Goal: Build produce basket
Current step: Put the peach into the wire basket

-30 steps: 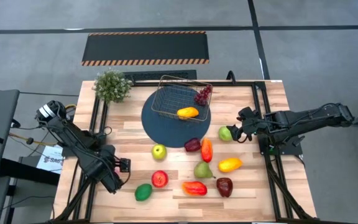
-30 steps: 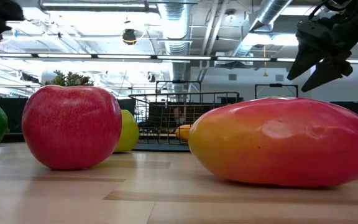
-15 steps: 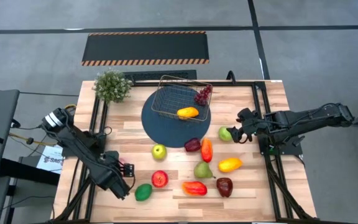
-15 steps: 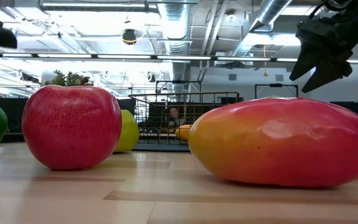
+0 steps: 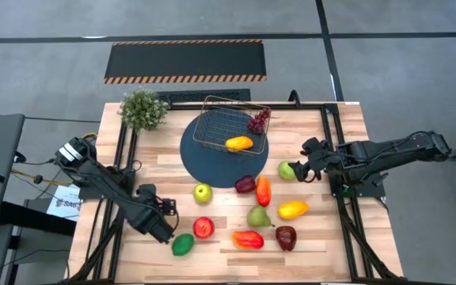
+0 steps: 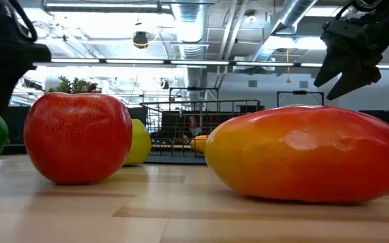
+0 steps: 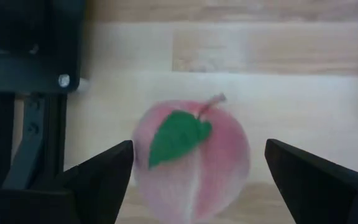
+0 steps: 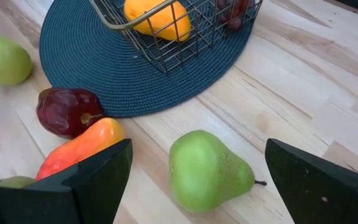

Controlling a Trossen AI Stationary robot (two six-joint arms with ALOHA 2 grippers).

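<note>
The gold wire basket stands on a dark blue round mat and holds a yellow-orange fruit and purple grapes. The other produce lies loose on the wooden table. My left gripper is open and empty beside a pink-red peach, which shows between its fingers in the left wrist view; a green lime lies close by. My right gripper is open and empty, hovering by a green pear, which also shows in the right wrist view.
A green apple, dark red fruit, red-orange pepper, second pear, yellow-orange pepper, mango and dark apple lie between the arms. A potted plant stands at the far left. Black frame rails run along both sides.
My left gripper has moved toward the table's right edge, closing in on the peach and the lime.
</note>
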